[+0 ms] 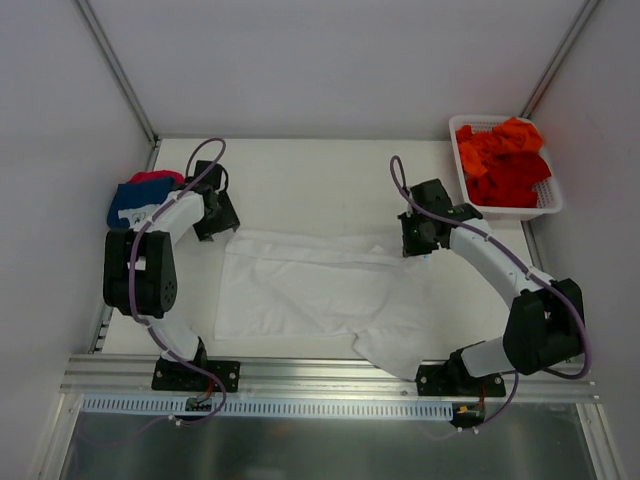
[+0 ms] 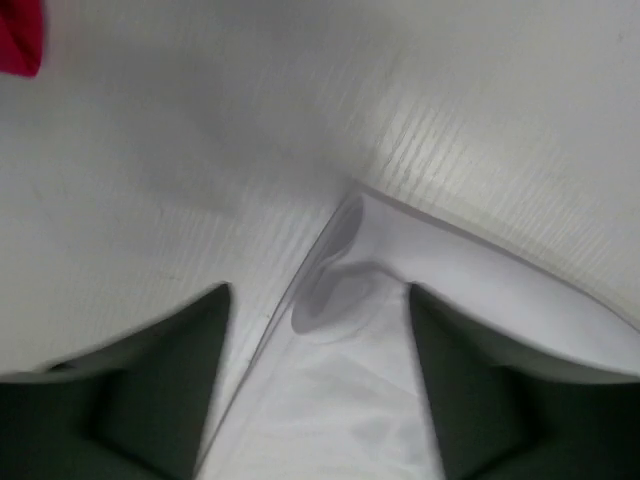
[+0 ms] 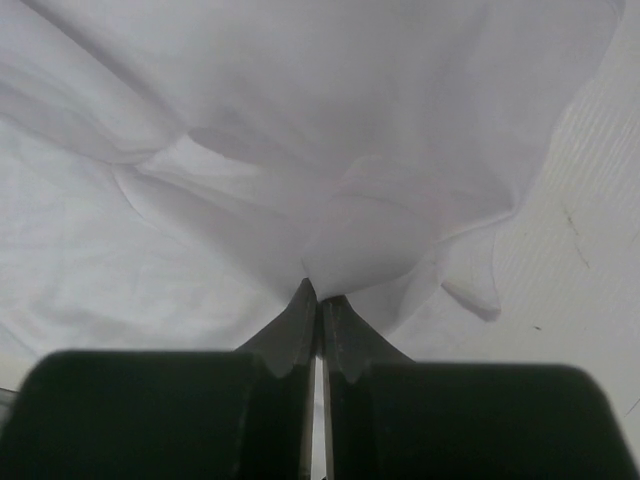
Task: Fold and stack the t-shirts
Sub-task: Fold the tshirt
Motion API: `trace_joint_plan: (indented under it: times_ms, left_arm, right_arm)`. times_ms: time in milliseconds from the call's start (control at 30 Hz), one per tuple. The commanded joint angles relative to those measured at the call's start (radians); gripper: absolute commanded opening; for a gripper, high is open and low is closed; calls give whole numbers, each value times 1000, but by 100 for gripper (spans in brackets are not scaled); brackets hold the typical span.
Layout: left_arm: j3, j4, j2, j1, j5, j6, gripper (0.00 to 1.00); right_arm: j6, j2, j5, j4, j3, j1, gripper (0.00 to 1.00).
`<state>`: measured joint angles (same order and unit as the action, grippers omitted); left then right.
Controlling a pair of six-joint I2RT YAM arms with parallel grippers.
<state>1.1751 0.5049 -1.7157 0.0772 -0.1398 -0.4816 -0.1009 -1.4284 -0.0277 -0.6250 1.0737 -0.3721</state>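
right hand (image 3: 318,300) pinching white t-shirt (image 1: 300,285) | left hand (image 2: 318,295) parted over its corner | shirt spread flat, right side rumpled

white t-shirt (image 1: 310,285); orange-red t-shirts (image 1: 505,160); white basket (image 1: 512,212); navy t-shirt (image 1: 125,203); pink-red t-shirt (image 1: 152,178)

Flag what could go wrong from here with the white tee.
1. The left gripper stands open over a corner of the white t-shirt, while the right gripper is shut on a bunched fold. Any pull by the right alone would likely skew the spread.
2. The tee's near-right flap lies rumpled beside the right arm's base; it may snag there during a fold.
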Motion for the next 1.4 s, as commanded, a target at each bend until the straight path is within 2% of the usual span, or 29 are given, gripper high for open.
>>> trace_joint_plan:
  times_ms: [0, 33, 100, 133, 233, 300, 400, 500, 633, 800, 933, 1100, 1233, 1333, 1367]
  left_arm:
    - [-25, 6, 67, 25, -66, -12, 93]
    - [-35, 7, 89, 32, -81, -14, 99]
    - [-45, 7, 122, 44, -116, -15, 99]
    - [-57, 6, 166, 61, -127, -21, 99]
    - [-75, 7, 290, 108, -208, -41, 99]
    - [-69, 6, 347, 151, -219, -46, 99]
    - [-31, 9, 398, 174, -175, -29, 99]
    - [-2, 7, 400, 194, -124, -31, 99]
    - [50, 7, 274, 200, -130, -14, 99]
    - [106, 4, 114, 200, -132, -2, 99]
    - [118, -28, 26, 205, -90, -6, 99]
    - [115, -48, -13, 216, -55, -6, 99]
    - [87, -65, -1, 228, -61, -3, 99]
    - [75, -66, -1, 233, -58, -5, 99]
    - [71, -68, -1, 234, -58, -5, 99]
  right_arm:
    - [38, 55, 61, -50, -34, -5, 2]
    - [40, 57, 64, -51, -40, -7, 8]
    - [50, 62, 78, -62, -47, -5, 40]
    - [59, 75, 92, -68, -50, -7, 48]
    - [79, 156, 109, -56, -57, -11, 57]
    - [72, 206, 51, -38, -57, -13, 93]
    - [69, 250, 40, -61, -17, -14, 99]
    - [57, 243, 61, -48, 5, -14, 99]
    - [50, 145, 78, -12, 8, -14, 100]
    - [58, 42, -12, 209, -55, -13, 99]
    - [75, -155, -52, 234, 18, -13, 100]
    - [95, -289, -77, 232, 114, -25, 87]
    - [99, -290, -55, 242, 94, -44, 64]
    - [98, -284, -44, 226, 80, -51, 54]
    - [99, -277, -43, 217, 75, -57, 54]
